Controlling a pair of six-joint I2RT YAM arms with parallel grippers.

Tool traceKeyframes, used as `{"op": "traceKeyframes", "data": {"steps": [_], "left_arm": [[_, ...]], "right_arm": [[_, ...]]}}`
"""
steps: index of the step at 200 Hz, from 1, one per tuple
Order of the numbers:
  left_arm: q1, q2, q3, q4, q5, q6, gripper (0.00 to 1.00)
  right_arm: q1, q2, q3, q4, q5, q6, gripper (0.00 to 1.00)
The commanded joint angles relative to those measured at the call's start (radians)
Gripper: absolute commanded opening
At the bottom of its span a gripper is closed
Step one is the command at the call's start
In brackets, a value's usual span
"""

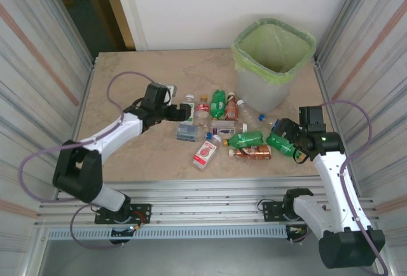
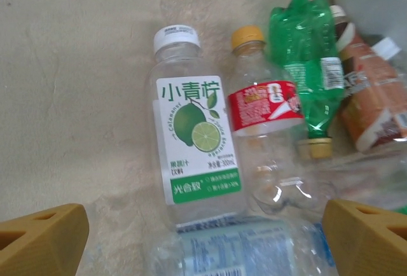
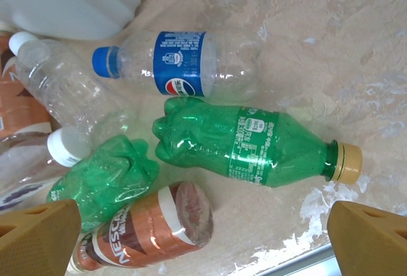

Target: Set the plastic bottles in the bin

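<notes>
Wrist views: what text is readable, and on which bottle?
"小青柠": lime drink bottle, white label.
"NESCAF", rest hidden: brown coffee bottle.
Pepsi logo: blue-label clear bottle.
Red-label bottle, green bottle with tan cap: print too blurred or small.

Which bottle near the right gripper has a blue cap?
The clear bottle with the blue Pepsi label; the green bottle beside it has a tan cap.
</notes>
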Motion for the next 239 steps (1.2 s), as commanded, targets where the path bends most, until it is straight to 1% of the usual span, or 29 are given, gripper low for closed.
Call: {"op": "traceKeyframes", "data": {"steps": [1,43,84,142,176,239], "left_arm": [[0.004,0.088,0.093,-0.079,0.011,0.024,0.93],[0.004,0.275,0.242,-0.173,-0.001,0.069,0.92],[0.001,0.375,0.309,-0.208,-0.001,0.079,0.92],[-0.002,0.451,0.356,-0.228,-0.011,0.086,0.93],[0.000,0.487,0.382,-0.243,-0.050,0.089,0.90],[0.027,0.526,0.403,-0.250,-0.077,0.090,0.88]], "right_arm": [[-0.008,-0.007,-0.012,0.024,-0.011,0.039,0.98],[-0.009,0.002,-0.009,0.042,-0.020,0.047,0.98],[-0.012,0.006,-0.003,0.042,-0.011,0.039,0.98],[-0.020,0.029,0.001,0.053,-0.018,0.034,0.98],[-0.021,0.048,0.014,0.061,-0.030,0.035,0.98],[-0.020,0.058,0.019,0.070,-0.040,0.038,0.98]]}}
